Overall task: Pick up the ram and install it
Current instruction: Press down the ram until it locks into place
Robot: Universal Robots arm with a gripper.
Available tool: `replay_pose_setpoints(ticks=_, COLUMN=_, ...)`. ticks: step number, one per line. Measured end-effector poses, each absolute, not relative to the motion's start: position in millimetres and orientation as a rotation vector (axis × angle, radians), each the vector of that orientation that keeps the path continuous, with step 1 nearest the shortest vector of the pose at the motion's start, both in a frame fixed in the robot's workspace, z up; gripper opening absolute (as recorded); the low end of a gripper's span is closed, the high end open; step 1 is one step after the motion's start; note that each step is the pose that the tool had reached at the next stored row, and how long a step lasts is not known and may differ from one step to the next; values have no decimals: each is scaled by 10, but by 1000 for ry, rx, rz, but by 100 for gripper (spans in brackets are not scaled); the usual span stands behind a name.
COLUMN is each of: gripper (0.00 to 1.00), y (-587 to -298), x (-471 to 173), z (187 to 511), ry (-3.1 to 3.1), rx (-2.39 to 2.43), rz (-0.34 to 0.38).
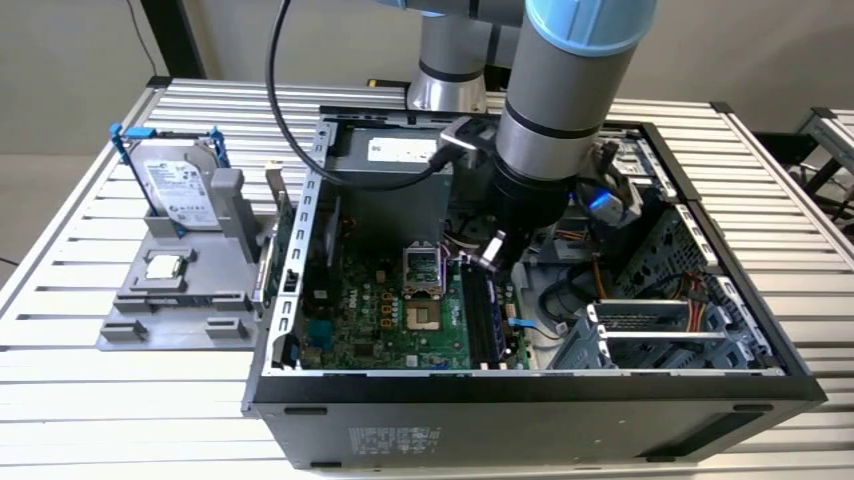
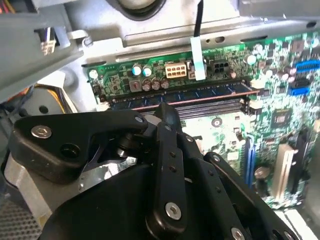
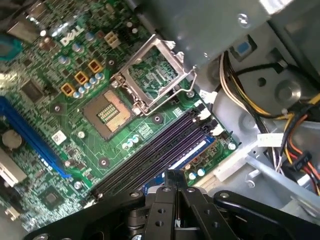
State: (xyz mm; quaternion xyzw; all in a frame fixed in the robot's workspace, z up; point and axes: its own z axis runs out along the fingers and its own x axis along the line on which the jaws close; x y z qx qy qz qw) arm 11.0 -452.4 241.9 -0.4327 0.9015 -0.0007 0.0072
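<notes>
One arm, one gripper (image 1: 497,252), one open computer case (image 1: 534,385) on the slatted bench (image 1: 80,400). The gripper is down inside the case, over the memory slots (image 3: 150,150) of the green motherboard (image 1: 374,320). In both wrist views its fingers (image 3: 175,182) are pressed together, pinching nothing. One ram (image 2: 190,94) stick sits seated in the slot, its dark chips showing, just beyond the fingertips; whether they touch it I cannot tell. The processor socket (image 3: 107,110) stands open. At nine o'clock from the case, a grey holder (image 1: 174,290) carries one hard drive (image 1: 180,190) in a blue frame and one processor chip (image 1: 166,266).
</notes>
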Motion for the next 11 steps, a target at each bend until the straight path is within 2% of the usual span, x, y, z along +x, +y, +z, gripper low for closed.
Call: replay_pose_setpoints(ticks=11, gripper=0, y=-4524, x=110, z=2419, ry=2671, rx=-1628, rz=-2)
